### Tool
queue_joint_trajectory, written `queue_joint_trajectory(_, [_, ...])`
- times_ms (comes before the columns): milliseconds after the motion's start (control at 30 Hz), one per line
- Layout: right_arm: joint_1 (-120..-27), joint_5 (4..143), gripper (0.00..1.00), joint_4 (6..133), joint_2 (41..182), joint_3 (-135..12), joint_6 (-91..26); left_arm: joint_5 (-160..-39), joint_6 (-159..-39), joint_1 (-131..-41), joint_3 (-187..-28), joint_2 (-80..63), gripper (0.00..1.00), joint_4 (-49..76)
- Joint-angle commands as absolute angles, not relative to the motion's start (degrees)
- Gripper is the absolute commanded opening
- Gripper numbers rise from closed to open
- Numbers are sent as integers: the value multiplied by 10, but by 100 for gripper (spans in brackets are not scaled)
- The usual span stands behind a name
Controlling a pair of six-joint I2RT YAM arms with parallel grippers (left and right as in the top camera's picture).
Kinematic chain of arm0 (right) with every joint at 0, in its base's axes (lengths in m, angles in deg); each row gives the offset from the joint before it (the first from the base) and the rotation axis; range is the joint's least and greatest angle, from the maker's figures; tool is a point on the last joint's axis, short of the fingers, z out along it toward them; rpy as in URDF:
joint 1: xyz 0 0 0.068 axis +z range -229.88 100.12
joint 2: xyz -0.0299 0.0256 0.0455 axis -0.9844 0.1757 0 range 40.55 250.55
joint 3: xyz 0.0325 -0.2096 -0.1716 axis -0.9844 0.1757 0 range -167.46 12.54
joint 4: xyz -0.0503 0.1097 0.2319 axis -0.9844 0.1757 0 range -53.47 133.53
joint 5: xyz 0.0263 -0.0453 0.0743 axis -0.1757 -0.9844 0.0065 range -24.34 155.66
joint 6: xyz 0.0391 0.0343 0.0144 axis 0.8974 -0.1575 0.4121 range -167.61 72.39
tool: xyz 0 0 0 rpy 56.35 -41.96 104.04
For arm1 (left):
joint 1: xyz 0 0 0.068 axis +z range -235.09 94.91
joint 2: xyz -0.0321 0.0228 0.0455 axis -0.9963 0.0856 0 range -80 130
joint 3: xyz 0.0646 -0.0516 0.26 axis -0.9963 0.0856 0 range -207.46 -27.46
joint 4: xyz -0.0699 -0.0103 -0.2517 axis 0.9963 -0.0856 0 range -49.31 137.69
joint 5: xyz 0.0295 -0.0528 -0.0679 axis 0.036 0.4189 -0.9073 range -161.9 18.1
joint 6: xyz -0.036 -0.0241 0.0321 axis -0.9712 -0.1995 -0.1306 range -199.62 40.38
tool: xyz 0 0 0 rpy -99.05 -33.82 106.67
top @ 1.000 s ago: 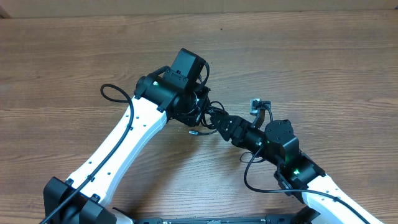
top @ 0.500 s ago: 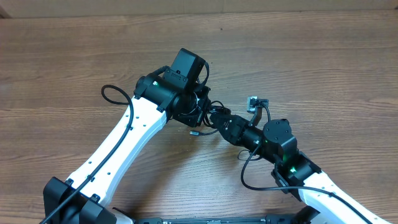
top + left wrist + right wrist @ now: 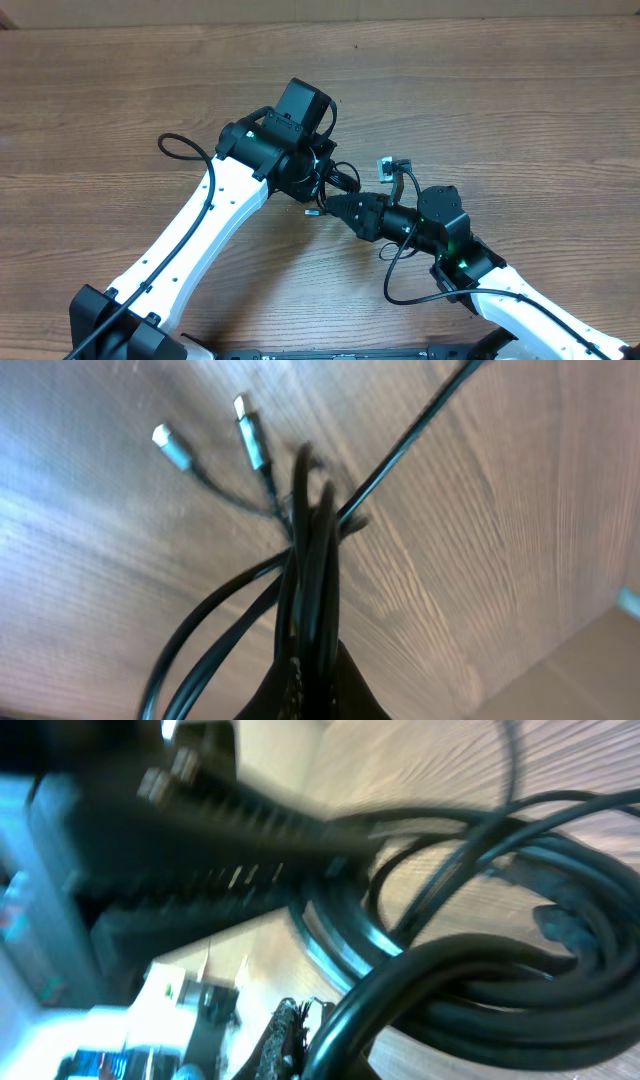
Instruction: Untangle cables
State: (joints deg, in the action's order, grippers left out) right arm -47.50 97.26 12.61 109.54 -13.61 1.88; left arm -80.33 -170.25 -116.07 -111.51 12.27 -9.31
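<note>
The cables [image 3: 341, 178] are a bunch of thin black wires hanging at the table's middle, between my two grippers. My left gripper [image 3: 322, 189] is shut on the bunch from above. In the left wrist view the cables [image 3: 310, 560] rise out of the left gripper [image 3: 312, 698], and two metal plug ends [image 3: 250, 438] splay off at the upper left. My right gripper [image 3: 331, 204] sits against the bunch from the right, shut. In the blurred right wrist view, looped cables [image 3: 520, 990] fill the right half and one strand leaves the right gripper [image 3: 325, 1050] beside its finger [image 3: 290, 1035].
A small plug end [image 3: 313, 211] hangs just below the two grippers. The bare wooden table [image 3: 500, 100] spreads all around. The left arm's own thick cable [image 3: 180, 147] loops out at the left, and the right arm's [image 3: 395, 285] at the lower right.
My right arm has slid left towards the left gripper, and its jaws have gone from open to shut at the bunch. The left arm has stayed put.
</note>
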Motion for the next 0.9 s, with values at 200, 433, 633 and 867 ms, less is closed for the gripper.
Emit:
queue_joint_trajectory(200, [-478,1291,4,163,1094,-149,-146,-729,-1547,-1123,-1127,107,4,-3])
queue_joint_trajectory(433, [-478,1373,4,239,1094,-149,-178,-698,-1421,-1099,-1127,107,4,77])
queue_joint_trajectory(633, [-478,1378,4,298,1094,-149,-208,-637,-1398,-1086,-1127,107,4,91])
queue_joint_trajectory(867, [-478,1315,4,343,1094,-149,-207,-563,-1344,-1069,-1127,107,4,87])
